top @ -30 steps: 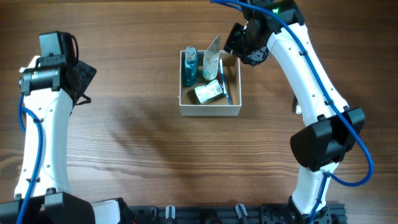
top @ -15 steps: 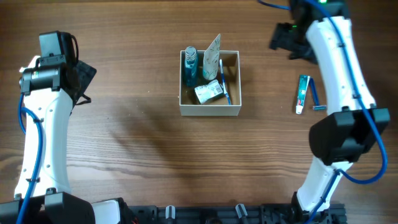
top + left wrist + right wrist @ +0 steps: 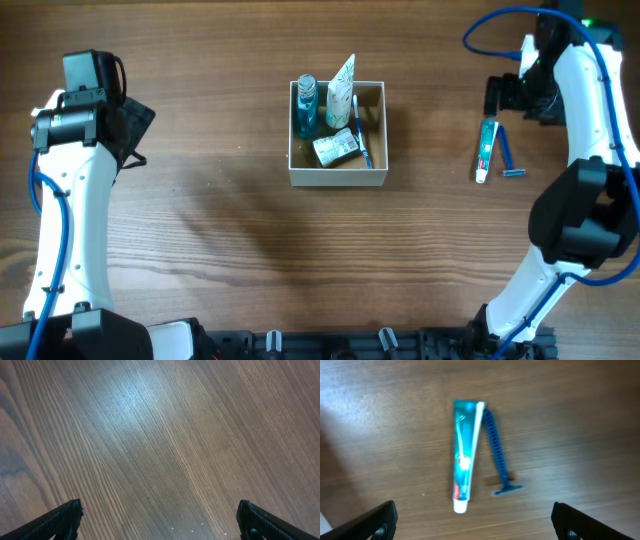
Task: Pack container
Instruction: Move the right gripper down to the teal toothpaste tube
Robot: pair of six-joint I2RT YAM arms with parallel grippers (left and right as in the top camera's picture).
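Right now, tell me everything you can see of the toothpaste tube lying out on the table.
The toothpaste tube looks like flat, soft plastic. It is teal with a white stripe and has a red band near its small white cap, which is on. It lies flat on the wooden table, outside the container and on the robot's right, with the cap pointing toward the robot's base. A blue razor lies alongside it, and the razor's handle tip seems to touch the tube's wide crimped end. Nothing grips it.
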